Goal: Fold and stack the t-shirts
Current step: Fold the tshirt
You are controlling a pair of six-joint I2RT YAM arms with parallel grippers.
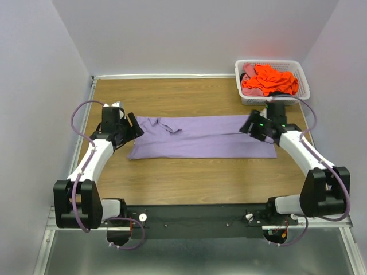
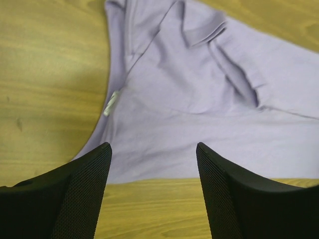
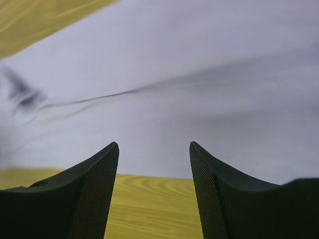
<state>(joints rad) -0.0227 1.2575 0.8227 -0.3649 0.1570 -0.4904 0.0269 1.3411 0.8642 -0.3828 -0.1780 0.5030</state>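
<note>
A lavender-purple t-shirt (image 1: 200, 136) lies folded lengthwise in a long band across the wooden table. My left gripper (image 1: 131, 129) is open and empty at its left end; the left wrist view shows the collar, the white neck label (image 2: 110, 103) and the shirt's near edge (image 2: 164, 154) just beyond my gripper (image 2: 153, 149). My right gripper (image 1: 252, 126) is open and empty at the shirt's right end; the right wrist view shows smooth purple cloth (image 3: 164, 109) ahead of my gripper (image 3: 153, 147). Orange (image 1: 269, 80) and pink (image 1: 249, 71) shirts lie heaped in the basket.
The white lattice basket (image 1: 301, 80) stands at the back right corner. Bare wooden table (image 1: 189, 177) lies between the shirt and the arm bases. White walls close in on three sides.
</note>
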